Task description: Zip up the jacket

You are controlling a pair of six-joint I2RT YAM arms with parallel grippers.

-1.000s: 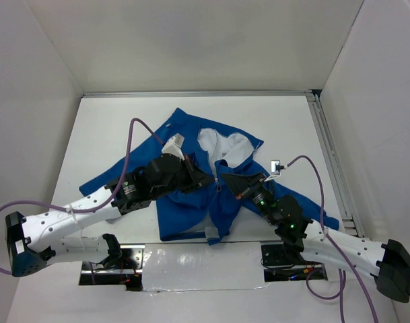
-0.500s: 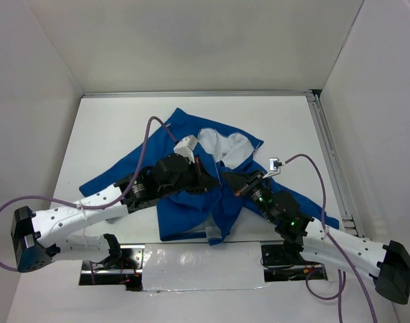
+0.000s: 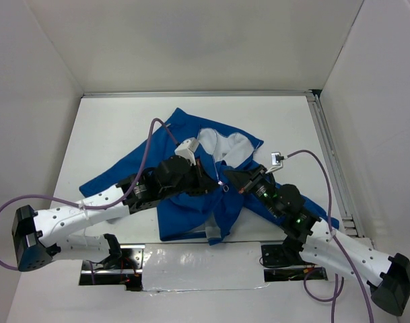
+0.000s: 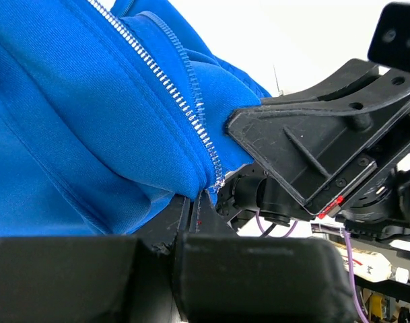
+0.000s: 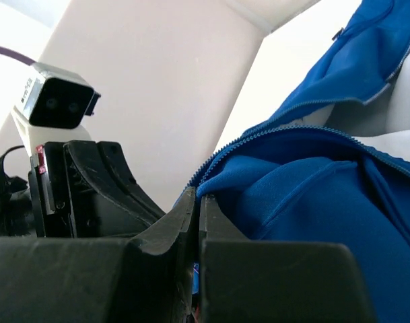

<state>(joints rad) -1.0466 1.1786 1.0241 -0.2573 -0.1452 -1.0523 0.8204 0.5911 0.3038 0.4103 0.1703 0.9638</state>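
Observation:
The blue jacket (image 3: 190, 214) lies crumpled mid-table, its white lining (image 3: 225, 144) showing at the collar. My left gripper (image 3: 214, 182) and right gripper (image 3: 231, 180) meet tip to tip over its front opening. In the left wrist view the silver zipper (image 4: 184, 101) runs down the blue fabric (image 4: 70, 121) right into my left gripper (image 4: 203, 196), which is shut on that zipper edge; the right arm's black gripper body (image 4: 326, 148) sits just beyond. In the right wrist view my right gripper (image 5: 198, 196) is shut on a blue fold of the jacket (image 5: 312, 195) beside a line of zipper teeth.
A metal rail (image 3: 330, 156) runs along the table's right side. A reflective strip (image 3: 191, 259) lies at the near edge between the arm bases. One sleeve (image 3: 100, 179) trails left under the left arm. White walls close in on three sides.
My left gripper has moved right along the jacket front until it meets the right gripper. The right gripper has barely moved. Both stayed shut.

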